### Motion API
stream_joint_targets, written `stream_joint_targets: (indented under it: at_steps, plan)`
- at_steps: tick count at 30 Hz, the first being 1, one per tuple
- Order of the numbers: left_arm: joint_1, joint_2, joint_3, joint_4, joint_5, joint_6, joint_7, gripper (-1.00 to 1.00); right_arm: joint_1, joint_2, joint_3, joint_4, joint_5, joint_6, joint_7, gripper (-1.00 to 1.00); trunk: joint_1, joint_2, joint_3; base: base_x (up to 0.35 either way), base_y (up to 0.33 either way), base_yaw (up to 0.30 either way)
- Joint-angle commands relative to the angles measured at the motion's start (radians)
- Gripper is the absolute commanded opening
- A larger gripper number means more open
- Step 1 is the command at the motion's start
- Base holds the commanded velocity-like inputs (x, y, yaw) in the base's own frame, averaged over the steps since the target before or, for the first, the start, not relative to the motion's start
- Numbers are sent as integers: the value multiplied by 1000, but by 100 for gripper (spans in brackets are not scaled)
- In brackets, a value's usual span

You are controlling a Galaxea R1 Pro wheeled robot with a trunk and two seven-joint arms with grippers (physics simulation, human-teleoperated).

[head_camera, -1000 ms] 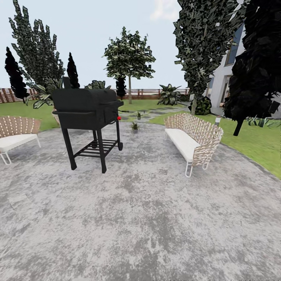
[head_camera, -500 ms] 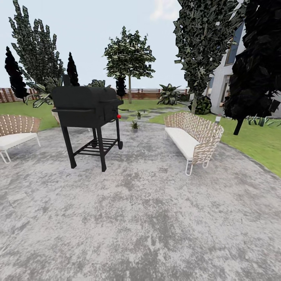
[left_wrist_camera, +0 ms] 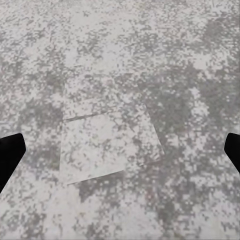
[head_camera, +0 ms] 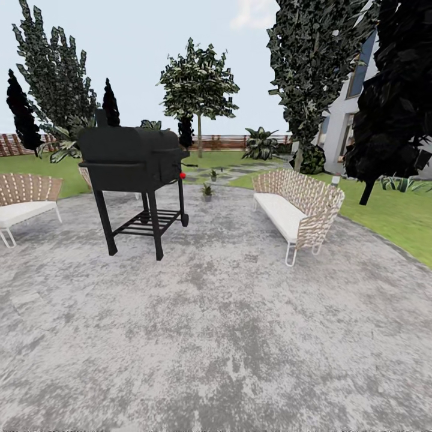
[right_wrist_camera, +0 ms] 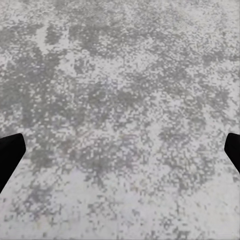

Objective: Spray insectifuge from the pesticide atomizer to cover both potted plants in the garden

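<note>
You're parked on the round grey paved patio (head_camera: 228, 336). The black barrel grill on legs (head_camera: 133, 180) stands ahead to your left, the woven wicker bench with a white cushion (head_camera: 295, 211) ahead to your right. Between them, farther back, the two small potted plants (head_camera: 207, 192) sit near the patio's far edge, one behind the other. A second wicker seat (head_camera: 24, 204) is far left.

No readable text, labels, brand names, numbers or signs appear anywhere in these garden patio views.

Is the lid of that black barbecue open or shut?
Shut: the barbecue shows its rounded lid down on the body, with no gap visible.
</note>
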Motion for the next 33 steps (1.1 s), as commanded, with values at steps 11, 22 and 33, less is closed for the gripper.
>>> stream_joint_targets:
  at_steps: [11,22,33]
  plan:
    - [-1,0,0,1,-1,-3,-1,100,-1,0,-1,3,0,-10,0,100,42,-78,-53,0,0,0]
    - [-1,0,0,1,-1,-4,-1,100,-1,0,-1,4,0,-10,0,100,61,-113,-86,0,0,0]
    - [-1,0,3,2,-1,-30,1,100,-1,0,1,6,1,-11,0,100,61,-113,-97,80,0,0]
